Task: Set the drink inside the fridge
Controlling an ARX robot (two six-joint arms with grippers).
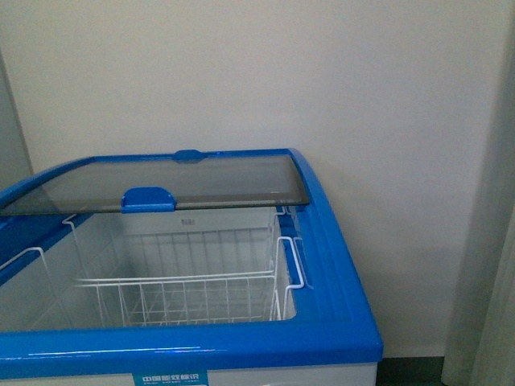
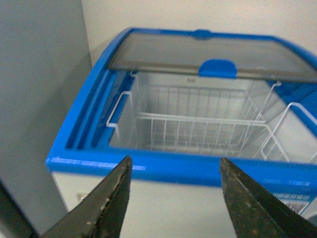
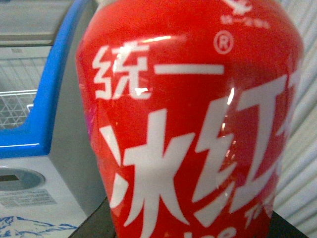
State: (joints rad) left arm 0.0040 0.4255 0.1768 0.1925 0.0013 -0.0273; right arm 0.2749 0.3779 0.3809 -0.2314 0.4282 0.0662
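The fridge is a white chest cooler with a blue top rim. Its glass lid with a blue handle is slid to the back, so the front half stands open. It also shows in the left wrist view and the right wrist view. The drink fills the right wrist view with its red label and white lettering; cap and liquid are out of view. My right gripper is shut on it, beside the fridge's front corner. My left gripper is open and empty, in front of the fridge's front rim.
White wire baskets hang inside the open fridge. A plain grey cabinet stands close beside the fridge. A white wall is behind it and a pale curtain hangs at the right. The fridge's digital panel is on its front.
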